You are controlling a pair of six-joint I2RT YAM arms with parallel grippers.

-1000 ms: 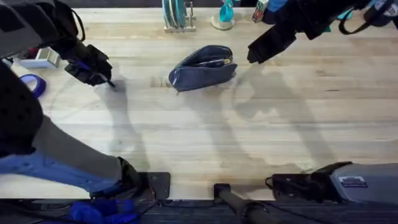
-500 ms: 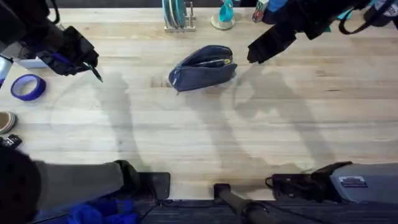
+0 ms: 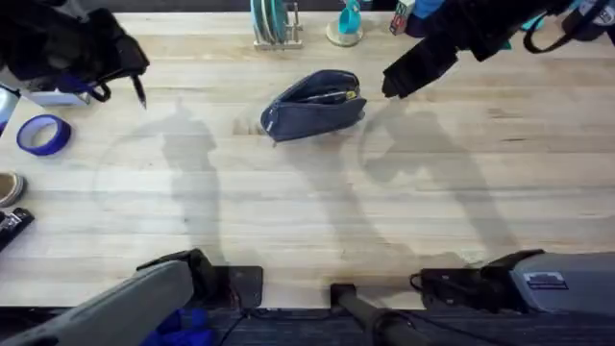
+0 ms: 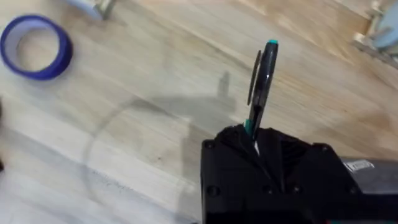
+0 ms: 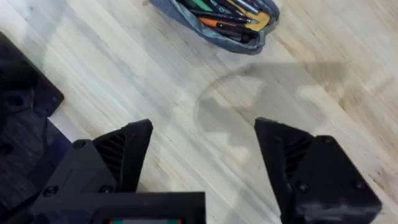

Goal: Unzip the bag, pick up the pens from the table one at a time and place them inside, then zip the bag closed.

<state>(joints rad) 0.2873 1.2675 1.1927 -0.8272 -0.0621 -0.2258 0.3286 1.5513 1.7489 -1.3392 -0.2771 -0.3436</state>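
The blue-grey bag (image 3: pixel 312 104) lies unzipped at the far middle of the table (image 3: pixel 317 211). In the right wrist view the bag (image 5: pixel 186 18) gapes, with several pens (image 5: pixel 227 15) inside. My left gripper (image 3: pixel 125 69) hangs raised at the far left, shut on a dark pen (image 3: pixel 139 93) that points down. In the left wrist view the pen (image 4: pixel 262 78), teal at its end, juts out from the left gripper (image 4: pixel 252 134). My right gripper (image 3: pixel 396 82) hovers just right of the bag, open and holding nothing, with its fingers (image 5: pixel 124 149) wide apart.
A blue tape roll (image 3: pixel 43 135) lies at the left edge, also seen as the tape roll (image 4: pixel 34 46) in the left wrist view. A tan roll (image 3: pixel 8 189) and a black item (image 3: pixel 12 226) lie nearer. A plate rack (image 3: pixel 274 24) and a teal object (image 3: pixel 348 21) stand behind the bag.
My left gripper has risen off the table with the pen and drifted toward the far left corner. The right arm and the bag have stayed still.
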